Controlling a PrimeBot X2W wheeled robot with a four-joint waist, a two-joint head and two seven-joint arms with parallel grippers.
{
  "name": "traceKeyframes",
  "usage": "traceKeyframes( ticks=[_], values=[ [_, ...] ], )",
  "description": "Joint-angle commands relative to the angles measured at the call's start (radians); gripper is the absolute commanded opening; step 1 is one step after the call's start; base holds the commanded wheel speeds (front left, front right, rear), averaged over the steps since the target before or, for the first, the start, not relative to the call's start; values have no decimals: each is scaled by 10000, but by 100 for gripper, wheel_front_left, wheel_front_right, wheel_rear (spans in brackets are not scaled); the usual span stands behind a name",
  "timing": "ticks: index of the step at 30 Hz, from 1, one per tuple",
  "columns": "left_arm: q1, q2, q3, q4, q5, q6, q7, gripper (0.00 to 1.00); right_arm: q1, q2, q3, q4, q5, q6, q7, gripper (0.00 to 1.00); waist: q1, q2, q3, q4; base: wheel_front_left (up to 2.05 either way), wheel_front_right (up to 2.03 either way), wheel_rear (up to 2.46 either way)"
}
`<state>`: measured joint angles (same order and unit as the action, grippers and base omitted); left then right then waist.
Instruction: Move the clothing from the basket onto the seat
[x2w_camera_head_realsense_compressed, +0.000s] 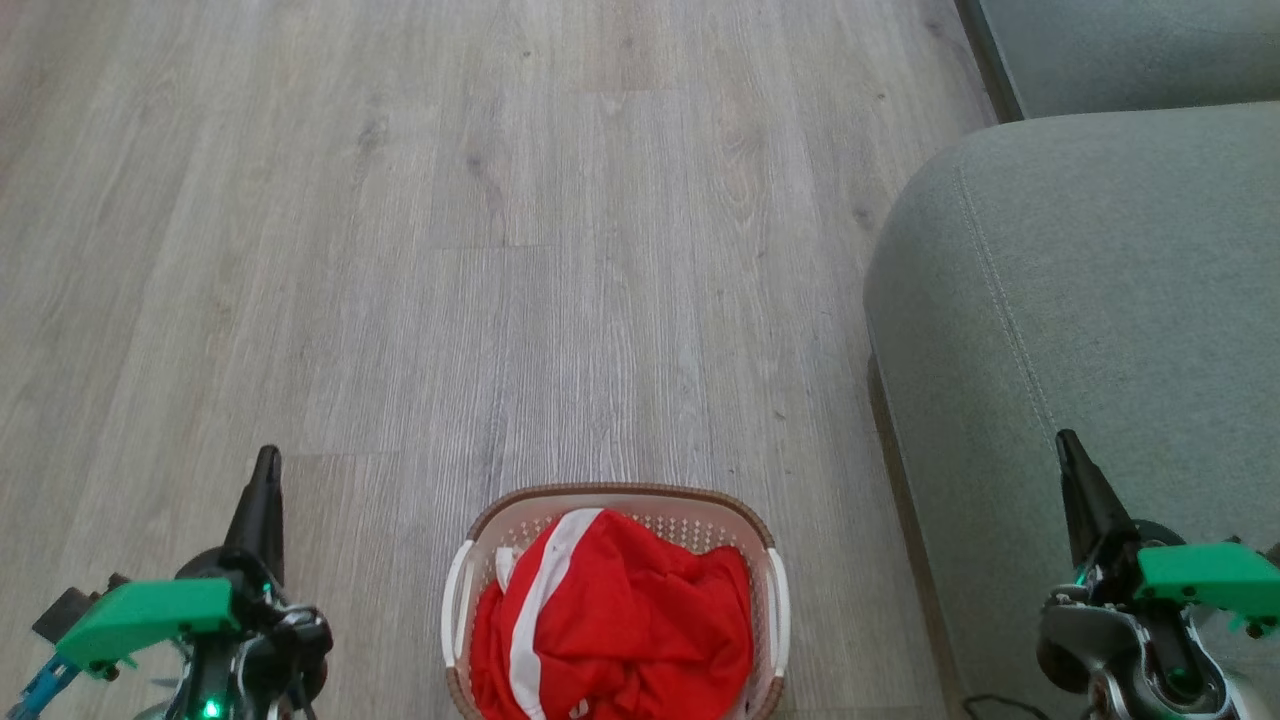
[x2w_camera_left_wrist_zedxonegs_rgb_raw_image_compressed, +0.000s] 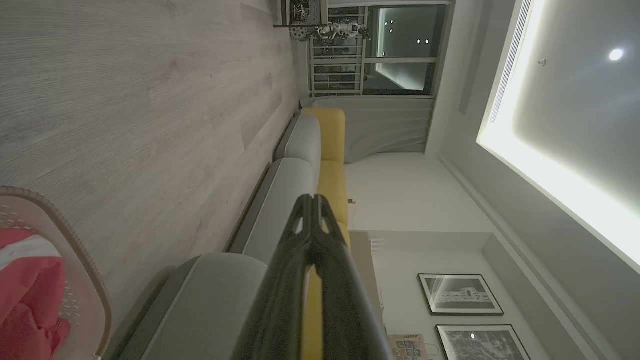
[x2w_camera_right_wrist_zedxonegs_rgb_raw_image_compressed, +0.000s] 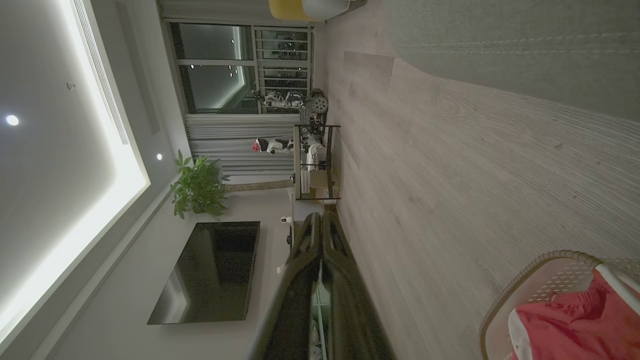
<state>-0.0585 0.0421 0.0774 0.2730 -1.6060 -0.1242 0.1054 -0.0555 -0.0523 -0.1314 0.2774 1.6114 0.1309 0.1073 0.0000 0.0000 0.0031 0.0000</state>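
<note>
Left gripper (x2w_camera_head_realsense_compressed: 266, 460) at 8 o'clock, dark fingers pinched together, empty. Oval perforated cream plastic basket (x2w_camera_head_realsense_compressed: 620, 491) with braided brown rim sits at 6 o'clock on the wood-grain floor (x2w_camera_head_realsense_compressed: 500, 250), holding crumpled red white-striped jersey clothing (x2w_camera_head_realsense_compressed: 640, 620). Grey-green stitched fabric seat (x2w_camera_head_realsense_compressed: 1100, 300) at 3 o'clock. Right gripper (x2w_camera_head_realsense_compressed: 1066, 442) at 4 o'clock, pinched too, empty.

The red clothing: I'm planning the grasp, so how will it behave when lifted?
Probably floppy: the clothing lies crumpled in folds, so it should drape from a pinch. Likely light: the fabric looks thin. It may drag the small basket, which it fills, along.
</note>
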Motion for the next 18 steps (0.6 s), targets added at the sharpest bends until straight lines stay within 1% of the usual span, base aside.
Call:
traceKeyframes(
  ticks=[1, 15, 16, 18],
  values=[
    [-494, 81, 361, -281, -29, -65, 76, 0, -525, 20, 178, -326, -26, -2, 58, 0, 0, 0, 0, 0, 0, 0, 0],
    [-494, 81, 361, -281, -29, -65, 76, 0, -525, 20, 178, -326, -26, -2, 58, 0, 0, 0, 0, 0, 0, 0, 0],
    [0, 0, 1, 3, 0, 2, -1, 100, 0, 0, 3, 3, 0, 0, 0, 100, 0, 0, 0, 0, 0, 0, 0],
    [99, -23, -23, 278, 0, 12, -13, 100, 104, 0, 48, 267, 0, 0, -2, 100, 0, 0, 0, 0, 0, 0, 0]
  ],
)
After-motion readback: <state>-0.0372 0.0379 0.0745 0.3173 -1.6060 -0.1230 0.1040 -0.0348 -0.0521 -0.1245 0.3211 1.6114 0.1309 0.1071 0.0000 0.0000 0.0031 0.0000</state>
